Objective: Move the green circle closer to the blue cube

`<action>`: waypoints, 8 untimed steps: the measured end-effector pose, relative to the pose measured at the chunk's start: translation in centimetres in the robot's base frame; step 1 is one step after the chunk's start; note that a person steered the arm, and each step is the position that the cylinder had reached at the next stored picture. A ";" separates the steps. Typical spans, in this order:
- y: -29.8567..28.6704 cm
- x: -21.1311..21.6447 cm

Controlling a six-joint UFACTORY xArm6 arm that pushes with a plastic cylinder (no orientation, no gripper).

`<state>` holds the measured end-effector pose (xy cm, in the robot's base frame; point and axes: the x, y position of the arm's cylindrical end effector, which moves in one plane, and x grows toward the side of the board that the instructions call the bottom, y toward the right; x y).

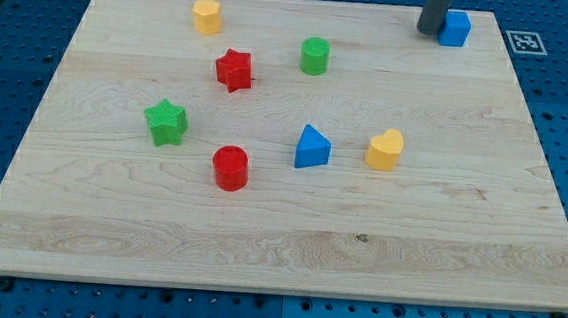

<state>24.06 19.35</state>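
The green circle (314, 56) stands on the wooden board (459, 241), above the middle near the view's top. The blue cube (456, 29) sits at the top right corner of the board. My tip (430, 31) comes down from the top edge and rests right beside the blue cube, on its left side, well to the right of the green circle.
A yellow block (207, 16) is at the top left. A red star (234, 70) lies left of the green circle. A green star (166, 123), a red circle (230, 167), a blue triangle (312, 148) and a yellow heart (386, 149) lie across the middle.
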 end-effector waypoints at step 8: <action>-23.3 6.4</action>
<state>30.41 -3.96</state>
